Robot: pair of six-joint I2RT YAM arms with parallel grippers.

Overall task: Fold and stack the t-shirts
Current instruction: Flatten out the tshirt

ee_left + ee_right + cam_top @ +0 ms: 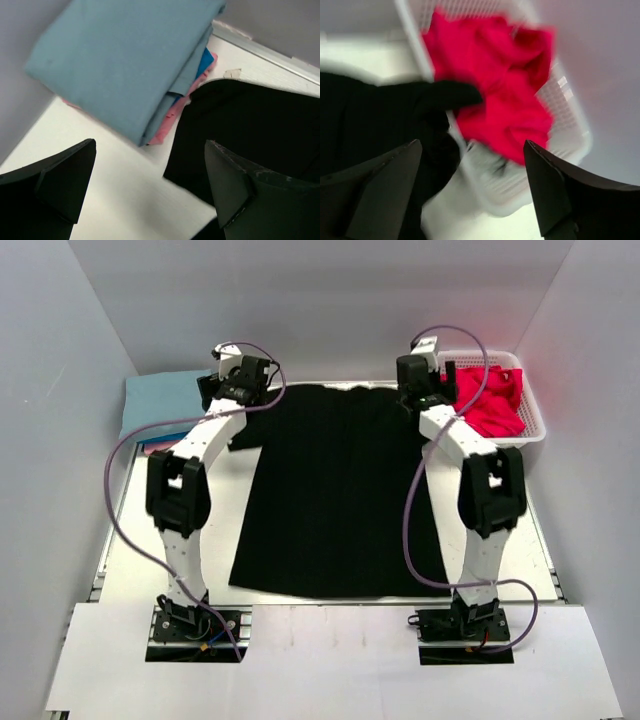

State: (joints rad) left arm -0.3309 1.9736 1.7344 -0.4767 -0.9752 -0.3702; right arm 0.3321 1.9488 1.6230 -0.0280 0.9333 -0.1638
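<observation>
A large black t-shirt [335, 490] lies spread flat in the middle of the table. A folded stack with a light blue t-shirt [160, 400] on top of blue and pink ones [167, 117] sits at the far left. A bright red t-shirt [495, 400] lies in the white basket [530, 425] at the far right. My left gripper [235, 390] is open and empty above the black shirt's left sleeve [245, 125]. My right gripper [425, 395] is open and empty above the right sleeve [420, 100], which drapes onto the basket's rim.
Grey walls close in the table at the back and both sides. A white board [330, 660] covers the near edge around the arm bases. The basket's near wall [510, 185] stands right under my right gripper.
</observation>
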